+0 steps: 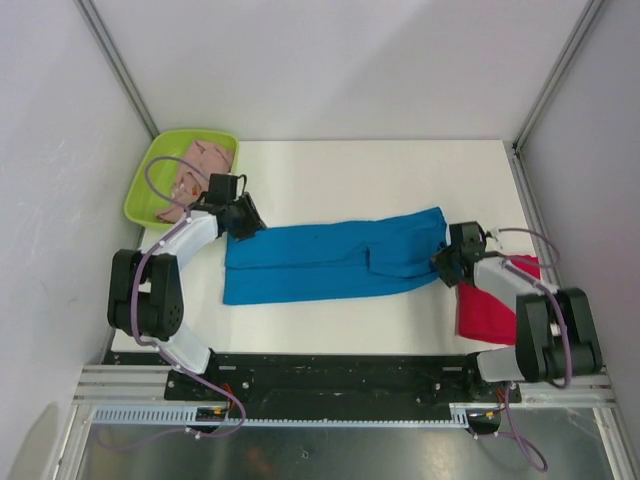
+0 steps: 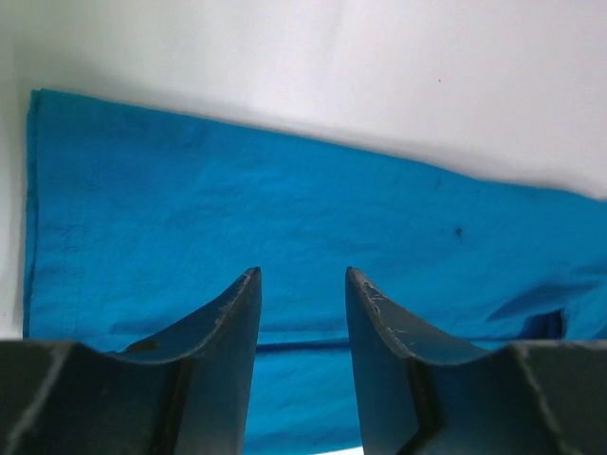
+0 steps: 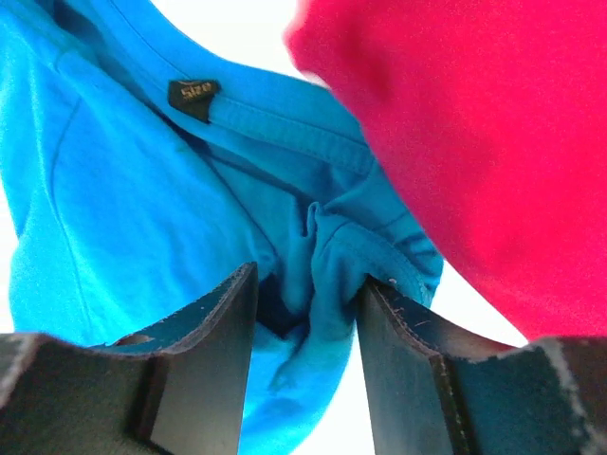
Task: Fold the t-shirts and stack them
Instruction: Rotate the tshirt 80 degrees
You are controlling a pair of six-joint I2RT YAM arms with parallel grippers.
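Three short-sleeved shirts are sitting on the white table (image 1: 350, 170). A bright blue soft cloth t-shirt (image 1: 320, 262) is lying folded lengthwise into a long band across the middle. A red cloth t-shirt (image 1: 487, 310) is resting as a folded block at the near right edge, and a pale pink cloth t-shirt (image 1: 195, 165) is lying crumpled inside a lime-green plastic tray (image 1: 138, 190) at the far left corner. The blue shirt's collar end, with its small dark size label (image 3: 194, 95), is pointing right, just beside the red one. The left arm is reaching forward with the left gripper (image 1: 243, 222) hovering at the band's far left corner, its fingers (image 2: 237, 313) standing partly apart over flat cloth with nothing pinched between them. The right arm is bending inward, and the right gripper (image 3: 309, 275) is at a bunched fold of the blue collar with its fingers partly apart.
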